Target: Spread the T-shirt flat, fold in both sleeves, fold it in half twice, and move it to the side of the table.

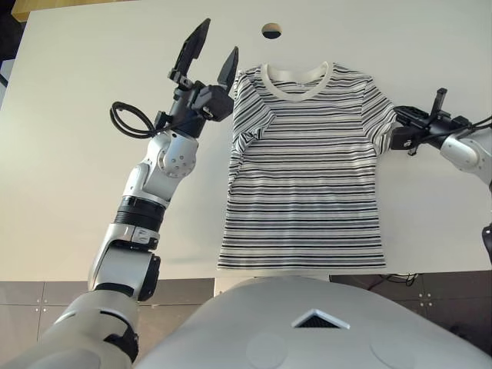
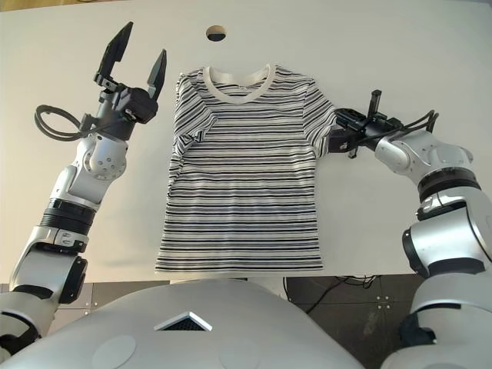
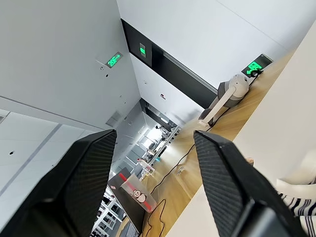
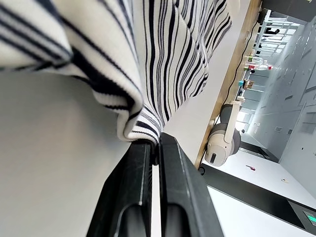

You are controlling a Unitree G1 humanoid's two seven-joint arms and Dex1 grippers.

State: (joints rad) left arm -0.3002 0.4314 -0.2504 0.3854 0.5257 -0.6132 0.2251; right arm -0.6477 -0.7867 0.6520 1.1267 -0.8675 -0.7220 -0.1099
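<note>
Round tabletop hole point(image 1: 270, 30) (partly dark)

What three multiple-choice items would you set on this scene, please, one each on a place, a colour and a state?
1. Where is the round hole in the table?
A. beyond the collar band of the T-shirt
B. beside the shirt's bottom edge
C. under the left arm

2. What colour is that collar band?
A. red
B. plain cream
C. solid black

3. How do the jaws of the right gripper stand?
A. wide open above the table
B. shut on nothing
C. shut on the sleeve

Answers: 1 A, the hole lies past the neckline; 2 B, the band is unstriped cream; 3 C, the right wrist view shows striped cloth pinched between them.
</note>
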